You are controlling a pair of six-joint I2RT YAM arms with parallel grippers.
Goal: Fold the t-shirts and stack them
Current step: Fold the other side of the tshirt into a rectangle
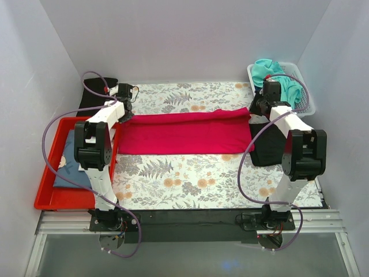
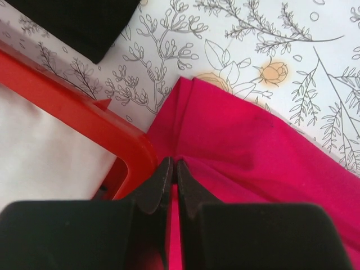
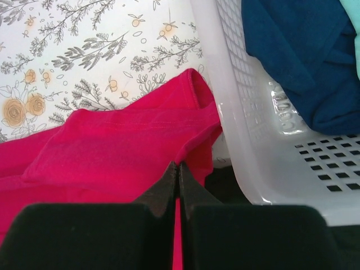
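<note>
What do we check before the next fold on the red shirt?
1. Left gripper shut on the red shirt: ok.
2. Right gripper shut on the red shirt: ok.
3. Red shirt lying as one flat band between the grippers: not ok, the grippers hold its back edge up off the table.
4. Left end clear of the tray: not ok, the left gripper sits right at the tray corner.
5. Right end clear of the basket: cannot tell, the cloth lies right by the basket wall.
</note>
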